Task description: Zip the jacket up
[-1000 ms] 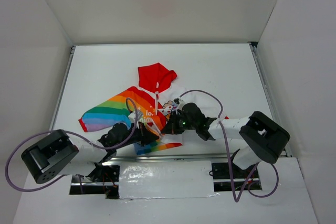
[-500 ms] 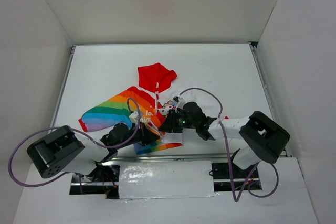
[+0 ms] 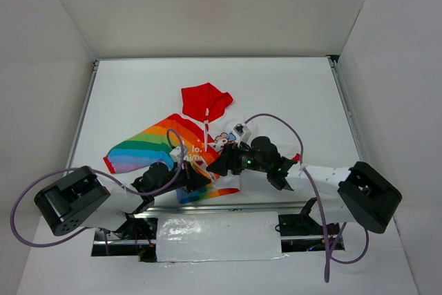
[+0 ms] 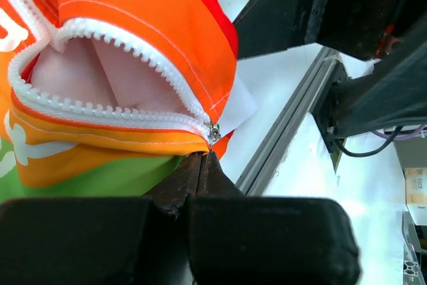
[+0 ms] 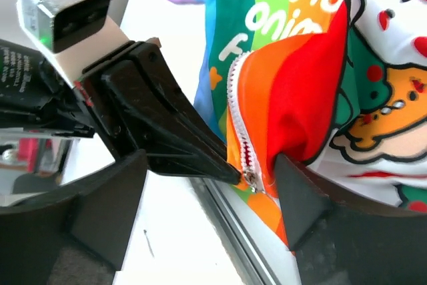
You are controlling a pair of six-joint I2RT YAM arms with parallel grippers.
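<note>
Gaping white zipper [image 4: 137, 50], rainbow jacket [image 3: 155, 144]; left gripper [image 4: 203, 158] clamped on it, right gripper [image 5: 212, 165] jaws apart.

Left tool [image 4: 204, 159] pinched tight; right tool [image 5: 207, 198] gaping (both arms reach inward, tips close).

Bright even light, soft shadows; glare on foil tape [image 3: 217, 236]; jacket [image 4: 147, 25] sharp, near foreground blurred.

Your top view looks down from above and behind the arm bases, far enough off to take in the whole table [image 3: 290, 94]. Your left wrist camera sits tight behind the left gripper [image 4: 205, 158], facing the jacket [image 4: 133, 25] hem. Your right wrist camera looks back from opposite; both share that gripper's tips and the zipper end [image 4: 213, 131].
</note>
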